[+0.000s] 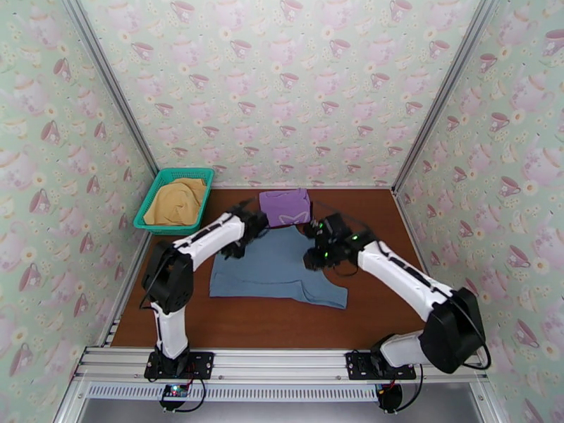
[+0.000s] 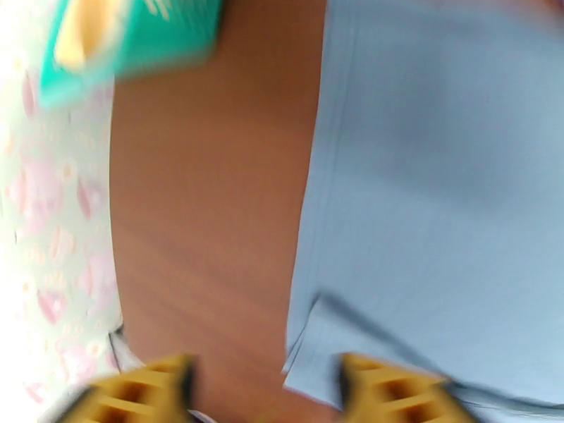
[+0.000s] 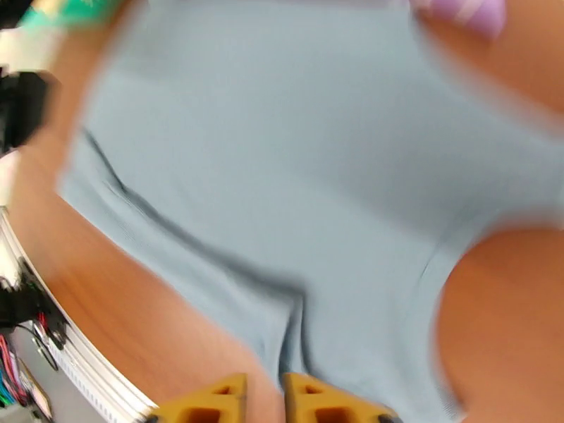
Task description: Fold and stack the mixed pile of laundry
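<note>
On brown wood table (image 1: 268, 326), grey-blue cloth garment (image 1: 275, 266) lying flat, L gripper (image 2: 264, 389) gaping, R gripper (image 3: 266, 400) standing barely apart.

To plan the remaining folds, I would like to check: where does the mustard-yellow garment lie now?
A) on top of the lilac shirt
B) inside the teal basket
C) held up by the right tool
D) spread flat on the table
B: the mustard-yellow garment lies bunched inside the teal basket at the far left.
</note>
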